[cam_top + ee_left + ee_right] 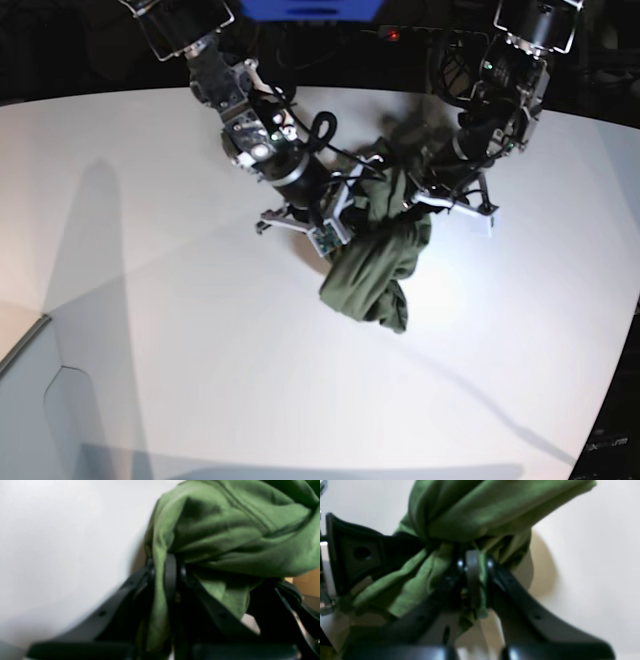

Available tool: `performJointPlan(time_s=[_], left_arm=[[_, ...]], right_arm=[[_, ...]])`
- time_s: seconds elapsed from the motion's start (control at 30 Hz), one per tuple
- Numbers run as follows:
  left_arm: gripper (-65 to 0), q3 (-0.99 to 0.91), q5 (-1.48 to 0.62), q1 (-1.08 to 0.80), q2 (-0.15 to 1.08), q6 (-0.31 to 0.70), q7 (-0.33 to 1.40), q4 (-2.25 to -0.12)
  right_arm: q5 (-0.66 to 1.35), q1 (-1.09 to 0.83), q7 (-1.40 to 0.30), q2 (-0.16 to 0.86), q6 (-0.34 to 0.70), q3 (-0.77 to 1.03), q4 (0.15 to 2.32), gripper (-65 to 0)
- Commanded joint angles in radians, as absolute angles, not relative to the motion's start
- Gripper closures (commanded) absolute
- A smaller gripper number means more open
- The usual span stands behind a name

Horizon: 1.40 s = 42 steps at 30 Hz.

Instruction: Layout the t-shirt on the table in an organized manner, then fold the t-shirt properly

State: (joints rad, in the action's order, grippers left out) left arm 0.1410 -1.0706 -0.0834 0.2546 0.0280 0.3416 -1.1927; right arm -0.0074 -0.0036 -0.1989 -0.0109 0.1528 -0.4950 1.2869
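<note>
I cannot read any text here. No label, brand, number or sign is readable on anything.

The base view looks steeply down from high in front of the two arms, taking in the whole white counter from well back. Each wrist view looks out along its own black fingers at very close range, blurred. All three views share the bunched green t-shirt.
</note>
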Motion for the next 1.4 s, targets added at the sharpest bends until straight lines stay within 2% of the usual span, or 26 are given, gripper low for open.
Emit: performJointPlan(time_s=[0.0, 0.1, 0.3, 0.4, 0.7, 1.0, 1.2, 1.37], left_arm=[[-4.5, 0.137, -1.07, -0.081, 0.268, 0.007, 0.378, -1.221], [-14.7, 0.137, -1.07, -0.082, 0.278, 0.007, 0.452, -1.288], [-43.6, 0.137, -1.064, -0.117, 0.298, 0.005, 0.472, -1.463], [-52.4, 0.137, -1.063, -0.139, 0.311, 0.005, 0.475, -1.546], [-53.5, 0.137, -1.063, -0.145, 0.383, 0.005, 0.475, -1.666], [-53.6, 0.137, -1.064, -0.171, 0.475, 0.005, 0.476, -1.77], [-53.6, 0.15, -1.058, -0.067, 0.455, 0.005, 0.478, -1.681], [-53.6, 0.283, -0.901, 0.081, 0.403, 0.005, 0.478, -1.549]], right_arm=[[-0.002, 0.005, -0.17, -0.018, 0.17, -0.495, 1.314, 0.0], [-0.002, -0.004, -0.17, -0.016, 0.17, -0.495, 1.314, 0.0], [-0.002, -0.007, -0.166, -0.016, 0.17, -0.495, 1.323, 0.0], [-0.002, -0.013, -0.166, -0.016, 0.17, -0.493, 1.349, 0.0], [-0.002, -0.013, -0.17, -0.012, 0.17, -0.493, 1.391, 0.0], [-0.002, -0.013, -0.165, 0.044, 0.17, -0.492, 1.392, 0.0], [-0.002, -0.015, -0.165, 0.056, 0.17, -0.492, 1.392, 0.0], [-0.002, -0.027, -0.163, 0.056, 0.17, -0.492, 1.392, 0.0]])
